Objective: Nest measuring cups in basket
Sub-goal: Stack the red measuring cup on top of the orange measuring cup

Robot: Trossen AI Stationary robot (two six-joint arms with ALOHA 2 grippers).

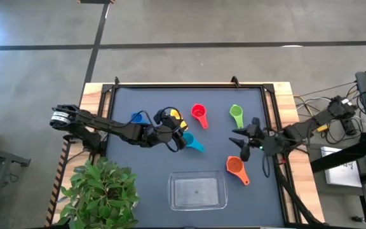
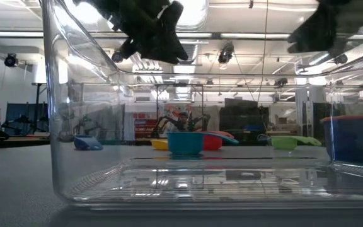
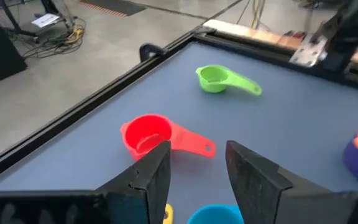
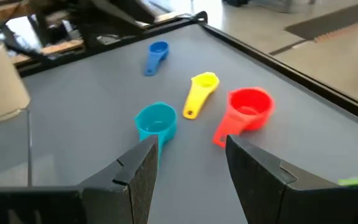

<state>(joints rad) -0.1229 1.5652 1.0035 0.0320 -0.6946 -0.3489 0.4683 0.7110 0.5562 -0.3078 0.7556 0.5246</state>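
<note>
The basket (image 1: 198, 192), one clear tub with nothing in it, sits at the near edge of the table, its long side running left to right, below and between the two claws. Seven cups are in view, one of each colour. The left gripper (image 1: 178, 141) hovers with its fingers parted and nothing between them, right over the yellow cup (image 4: 203, 87) and the teal cup (image 1: 192, 142). The blue cup (image 1: 136, 118) lies just behind it, and the red cup (image 1: 199, 114) just ahead, handle pointing toward the basket. The right gripper (image 1: 237, 136) hangs half open, holding nothing, between the green cup (image 1: 236, 114) and the orange cup (image 1: 236, 167), whose handle angles toward the near right corner.
</note>
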